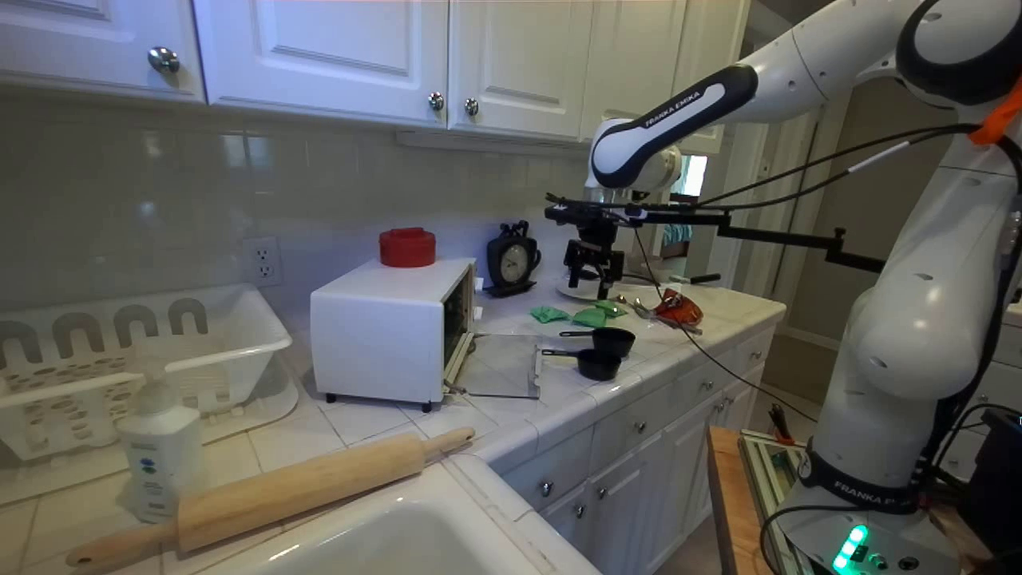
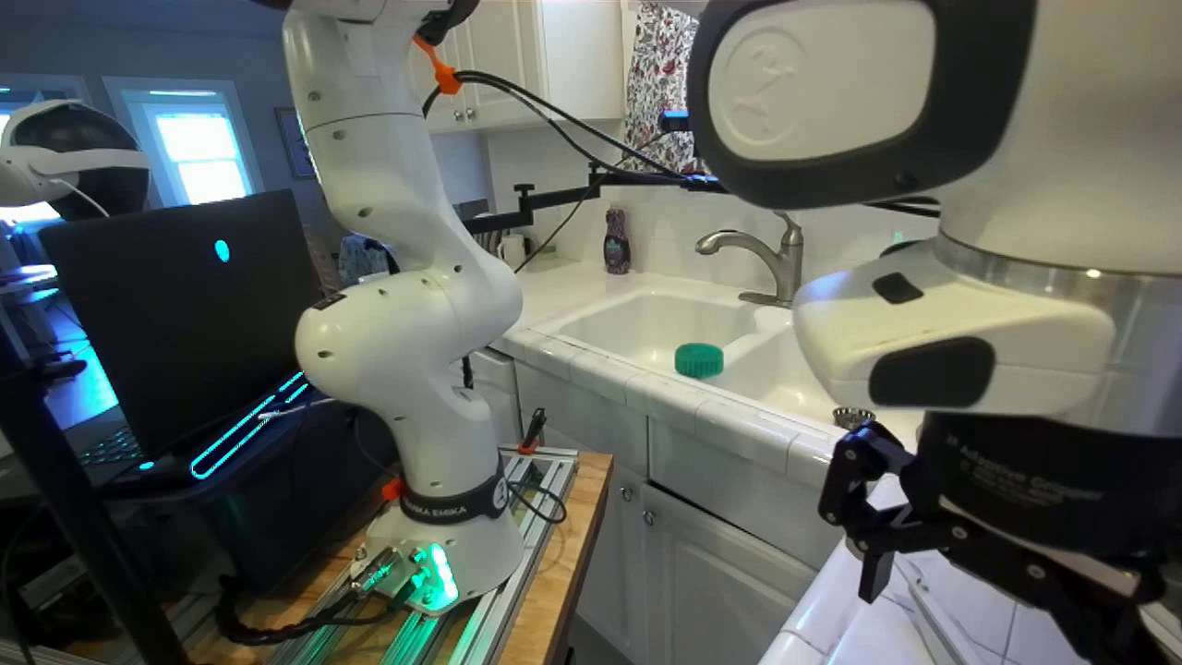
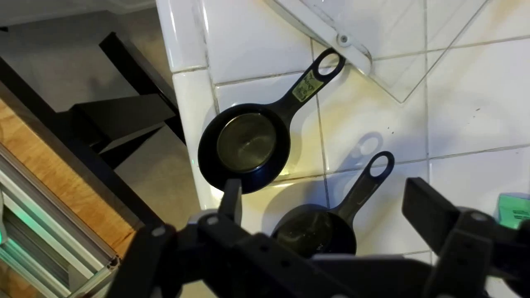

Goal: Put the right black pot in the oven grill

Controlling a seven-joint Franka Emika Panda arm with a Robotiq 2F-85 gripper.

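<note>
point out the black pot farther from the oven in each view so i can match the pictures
In an exterior view: black pot right of centre, just above the other pot in the picture.
In an exterior view: faucet shows, but the black pot is not in it.
Wrist view: black pot below centre, partly hidden by the tool.
Shared landmark: the tool, in all three views.

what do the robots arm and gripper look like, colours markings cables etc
The arm is white and rounded, with black trim, FRANKA EMIKA lettering and a green base light. Black cables gather at an orange tie. The gripper is black, marked Adaptive Gripper, with two jaws of hinged, bolted links.
</note>
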